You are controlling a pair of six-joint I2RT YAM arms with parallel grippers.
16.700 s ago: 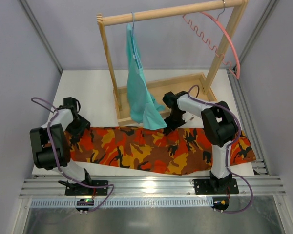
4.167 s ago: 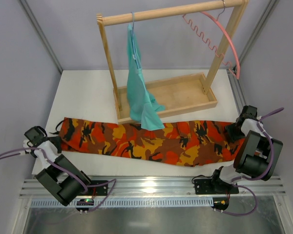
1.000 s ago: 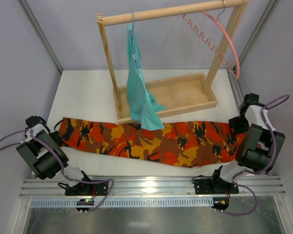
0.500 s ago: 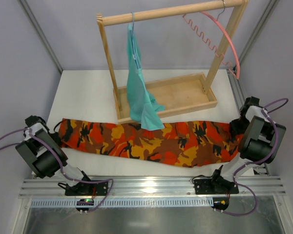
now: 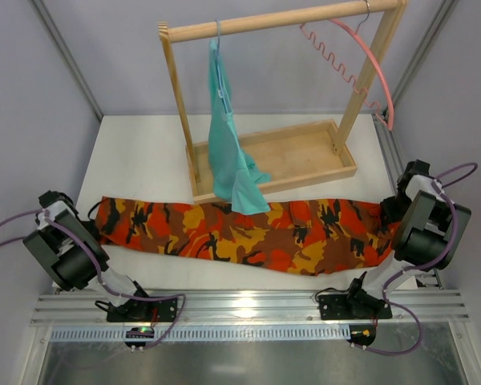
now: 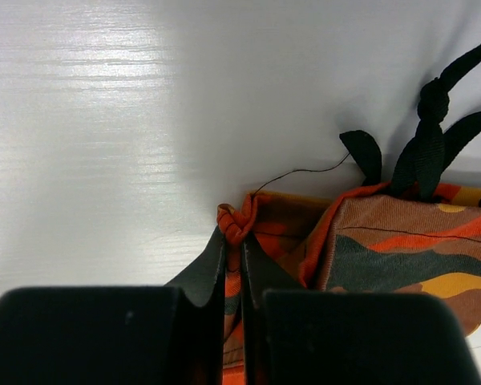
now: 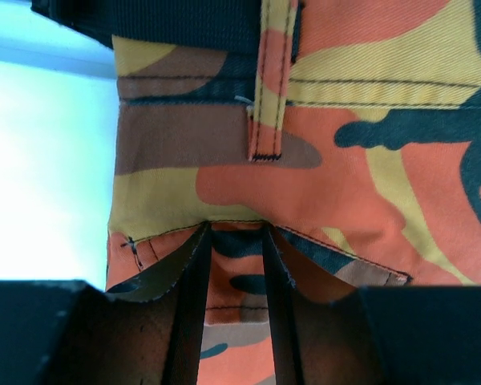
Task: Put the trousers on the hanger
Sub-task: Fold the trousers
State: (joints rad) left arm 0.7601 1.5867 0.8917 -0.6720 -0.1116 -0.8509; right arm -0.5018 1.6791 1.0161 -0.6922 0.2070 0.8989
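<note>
Top external: trousers (image 5: 248, 234) lie flat along the near edge of the table (image 5: 144, 152), with the hanger (image 5: 374, 64) up on the rail (image 5: 280, 20), well apart; the tray (image 5: 305, 178) below holds only the teal top's (image 5: 228, 152) drooping hem at its near rim. Left wrist: left gripper (image 6: 232, 241) pinches a leg hem tight; both ends should rise level, cloth taut. Right wrist: right gripper (image 7: 235, 241), narrow, is over the pocket below the waistband, holding nothing; a bite of cloth is still needed.

Folded low, left arm (image 5: 62, 249) sits at the left end of the trousers (image 5: 248, 234), wrist down by the cloth. Its left gripper (image 6: 233, 241) pinches a bunched corner of the trousers, jaws almost touching. At the trousers' other end, right arm (image 5: 426, 228) is folded upright. Its right gripper (image 7: 236, 237) rests on the trousers, jaws narrowly apart, nothing between.
</note>
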